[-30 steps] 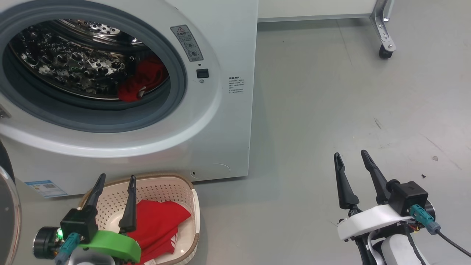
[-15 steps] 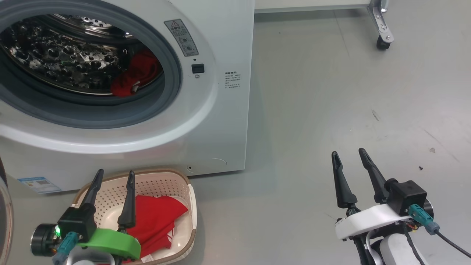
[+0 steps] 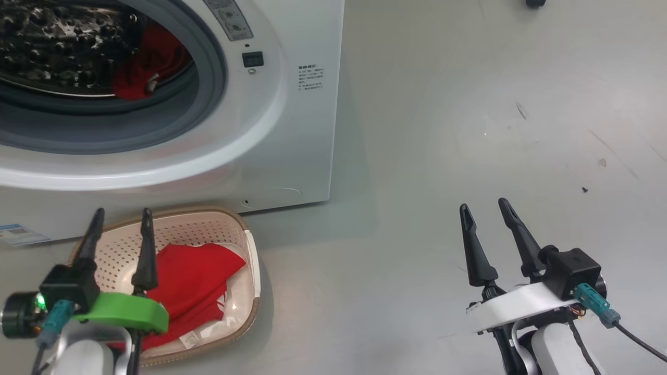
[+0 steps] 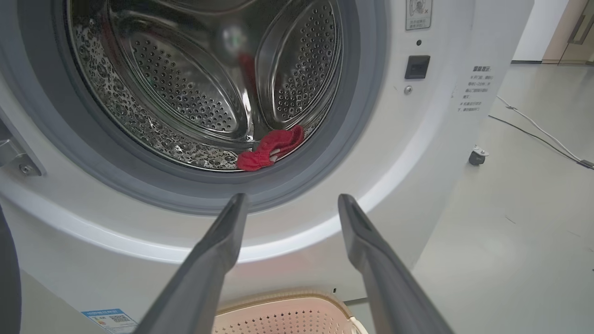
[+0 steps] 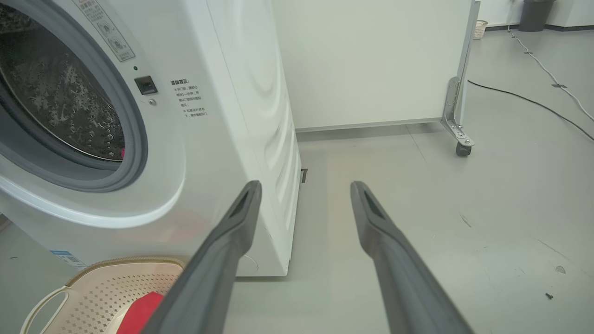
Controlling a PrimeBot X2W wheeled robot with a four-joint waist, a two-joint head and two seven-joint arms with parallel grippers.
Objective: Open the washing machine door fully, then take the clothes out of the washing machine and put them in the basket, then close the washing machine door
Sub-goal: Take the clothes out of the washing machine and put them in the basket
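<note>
The washing machine (image 3: 292, 130) stands at the upper left with its opening uncovered. A dark sliver at the left wrist view's edge (image 4: 7, 278) could be the door's rim. One piece of the red clothes (image 3: 138, 62) lies at the drum's lower right (image 4: 269, 148). Another red piece (image 3: 193, 281) lies in the cream basket (image 3: 245, 245) on the floor before the machine. My left gripper (image 3: 122, 214) hovers open and empty over the basket's left half, pointing at the drum (image 4: 292, 198). My right gripper (image 3: 483, 205) is open and empty over bare floor, right of the machine (image 5: 306, 185).
Grey floor stretches to the right of the machine. Behind it, in the right wrist view, a white panel (image 5: 371, 60) stands on a castered leg (image 5: 461, 148), and a dark cable (image 5: 533, 102) runs across the floor farther back.
The whole head picture has slid up and to the left, so the camera has moved. Both grippers remain open and empty; the clothes and the basket lie as before.
</note>
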